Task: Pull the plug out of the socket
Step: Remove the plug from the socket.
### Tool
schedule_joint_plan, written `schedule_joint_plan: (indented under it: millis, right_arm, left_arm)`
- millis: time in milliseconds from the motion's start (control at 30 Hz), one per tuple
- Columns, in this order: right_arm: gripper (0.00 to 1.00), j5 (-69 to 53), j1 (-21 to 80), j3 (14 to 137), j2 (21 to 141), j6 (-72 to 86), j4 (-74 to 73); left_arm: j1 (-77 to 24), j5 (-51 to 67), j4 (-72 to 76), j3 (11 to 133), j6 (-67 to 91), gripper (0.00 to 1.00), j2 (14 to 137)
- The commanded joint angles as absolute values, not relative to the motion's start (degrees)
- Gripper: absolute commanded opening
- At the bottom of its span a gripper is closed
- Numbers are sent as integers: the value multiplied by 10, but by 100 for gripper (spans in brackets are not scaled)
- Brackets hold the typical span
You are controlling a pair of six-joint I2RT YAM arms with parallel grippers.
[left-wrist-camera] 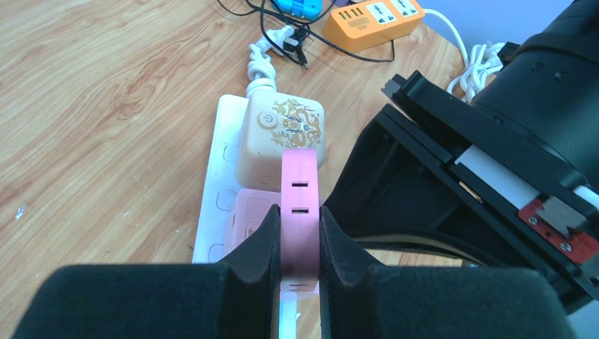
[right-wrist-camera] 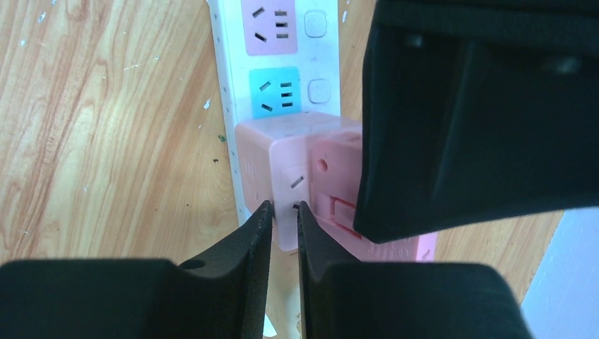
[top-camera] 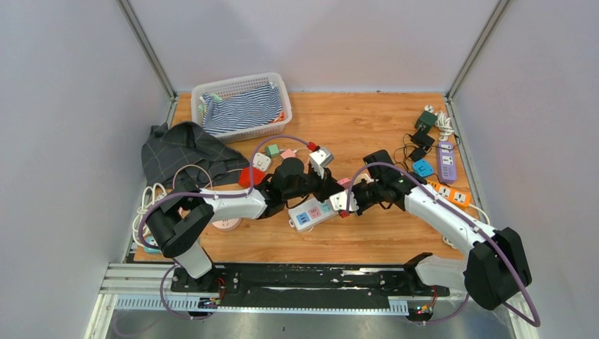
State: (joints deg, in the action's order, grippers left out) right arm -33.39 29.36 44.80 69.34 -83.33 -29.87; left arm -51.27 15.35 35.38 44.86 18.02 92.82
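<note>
Left fingers (left-wrist-camera: 268,236) clamp the pink plug (left-wrist-camera: 299,176) on the white power strip (left-wrist-camera: 212,205); right fingers (right-wrist-camera: 258,233), pinched almost together, touch a pink cube adapter (right-wrist-camera: 265,159). The cream adapter (left-wrist-camera: 282,138) bears gold ornament.

Under the left gripper (left-wrist-camera: 299,240) and right gripper (right-wrist-camera: 284,219) lies a wood-grain table (top-camera: 367,131). Beyond them and to either side stand plain pale-grey walls (top-camera: 70,106), joined by metal posts (top-camera: 144,42) at the corners. On the near side a black rail (top-camera: 311,277) edges the table; light is soft, even
</note>
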Motion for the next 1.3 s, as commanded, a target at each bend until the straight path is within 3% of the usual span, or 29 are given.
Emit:
schedule_joint_plan:
  millis: [0,233,667,1000,1267]
  right_arm:
    - [18,-314,312,418,736,-827,-355]
    - [18,-310,314,419,739,-827,-357]
    - [18,-302,315,421,741,-828,-360]
    - [18,-300,315,423,743,-828,-363]
    - [18,-298,316,423,747,-827,-365]
  left_arm:
    - [-523,192,342,469,189,0,950]
    - [-523,141,343,425,190,0,921]
    - [-524,224,342,480,197,0,958]
    - [-523,151,343,424,192,0,915]
    - [-523,173,343,439,196,0,923]
